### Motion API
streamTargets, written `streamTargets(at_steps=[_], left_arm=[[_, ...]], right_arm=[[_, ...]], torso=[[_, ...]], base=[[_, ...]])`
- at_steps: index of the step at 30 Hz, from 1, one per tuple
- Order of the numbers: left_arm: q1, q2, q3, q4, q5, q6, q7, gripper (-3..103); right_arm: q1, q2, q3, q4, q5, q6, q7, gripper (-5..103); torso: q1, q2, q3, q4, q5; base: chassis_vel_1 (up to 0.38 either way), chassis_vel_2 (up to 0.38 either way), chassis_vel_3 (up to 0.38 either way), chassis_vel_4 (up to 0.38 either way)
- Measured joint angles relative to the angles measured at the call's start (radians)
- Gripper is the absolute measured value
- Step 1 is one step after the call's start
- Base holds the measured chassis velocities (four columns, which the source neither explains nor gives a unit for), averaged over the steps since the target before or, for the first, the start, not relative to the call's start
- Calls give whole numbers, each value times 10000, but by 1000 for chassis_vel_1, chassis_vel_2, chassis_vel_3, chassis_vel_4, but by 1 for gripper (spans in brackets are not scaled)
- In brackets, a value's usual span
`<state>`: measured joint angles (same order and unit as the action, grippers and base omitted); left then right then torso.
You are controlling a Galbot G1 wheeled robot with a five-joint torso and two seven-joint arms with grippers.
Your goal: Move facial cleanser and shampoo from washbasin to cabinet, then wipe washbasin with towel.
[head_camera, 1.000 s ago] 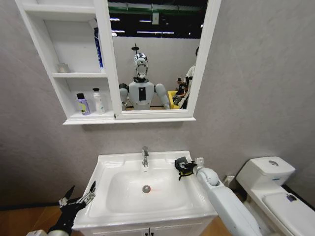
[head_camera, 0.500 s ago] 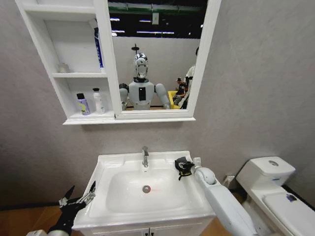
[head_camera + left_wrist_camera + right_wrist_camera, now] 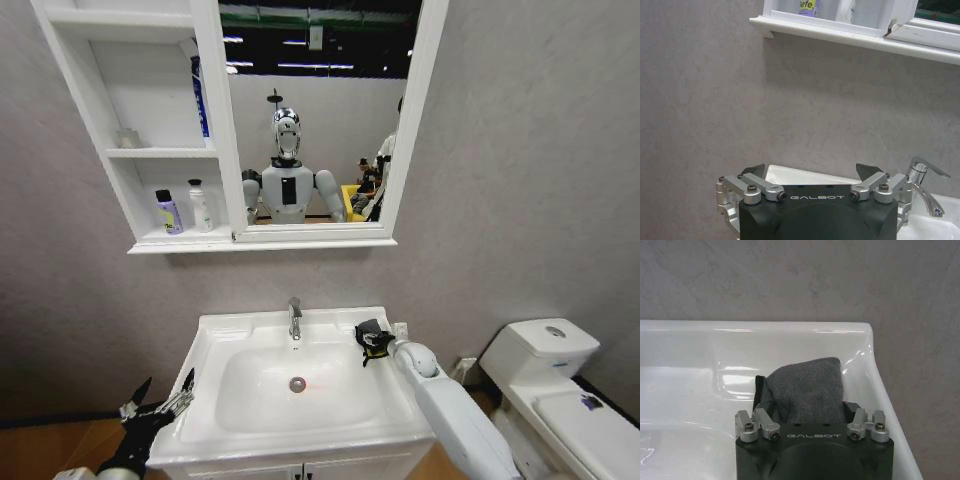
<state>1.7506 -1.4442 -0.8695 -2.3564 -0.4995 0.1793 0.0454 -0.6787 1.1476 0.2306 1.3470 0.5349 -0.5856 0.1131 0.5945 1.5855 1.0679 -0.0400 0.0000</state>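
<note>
The dark grey towel (image 3: 807, 377) is bunched on the back right corner of the white washbasin (image 3: 215, 345), right of the chrome tap (image 3: 294, 318). My right gripper (image 3: 371, 338) is closing on the towel, pressing it against the rim. My left gripper (image 3: 164, 388) hangs open and empty beside the basin's left edge. A purple bottle (image 3: 168, 212) and a white bottle (image 3: 202, 206) stand side by side on the lowest shelf of the cabinet (image 3: 120, 110); I cannot tell which is the facial cleanser and which the shampoo.
A white toilet (image 3: 545, 360) stands close on the right of the basin. The cabinet's mirror (image 3: 310, 120) reflects the robot. A blue item (image 3: 200, 95) leans in the middle shelf. A grey wall runs behind the basin.
The right forearm has shifted slightly to the left while its gripper stays with the towel at the back right corner. The left arm has not moved.
</note>
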Motion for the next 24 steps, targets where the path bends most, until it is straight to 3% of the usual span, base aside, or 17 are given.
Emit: streamTargets(at_steps=[2, 10, 12, 14, 20, 24], left_arm=[[0, 0, 0, 0, -1, 0, 0, 100], [0, 0, 0, 0, -1, 0, 0, 100], [0, 0, 0, 1, 0, 0, 0, 100], [0, 0, 0, 0, -1, 0, -1, 100], [0, 0, 0, 0, 0, 0, 0, 100], [0, 0, 1, 1, 0, 1, 0, 100]], right_arm=[[-2, 44, 6, -68, -87, 84, -82, 65], [-23, 176, 140, -189, -195, 157, -103, 42], [-110, 238, 252, -196, -218, 184, -110, 26], [-168, 269, 303, -185, -218, 195, -109, 26], [-763, 316, 302, 637, 325, 207, 435, 4], [-1498, 431, 87, 1957, 677, 111, 1179, 4]], torso=[[0, 0, 0, -1, -1], [0, 0, 0, 0, -1], [0, 0, 0, 0, -1], [0, 0, 0, 0, -1], [1, 0, 0, 0, 0], [0, 0, 0, -3, 1]], base=[[0, 0, 0, 0], [0, 0, 0, 0], [0, 0, 0, 0], [0, 0, 0, 0], [0, 0, 0, 0], [0, 0, 0, 0]])
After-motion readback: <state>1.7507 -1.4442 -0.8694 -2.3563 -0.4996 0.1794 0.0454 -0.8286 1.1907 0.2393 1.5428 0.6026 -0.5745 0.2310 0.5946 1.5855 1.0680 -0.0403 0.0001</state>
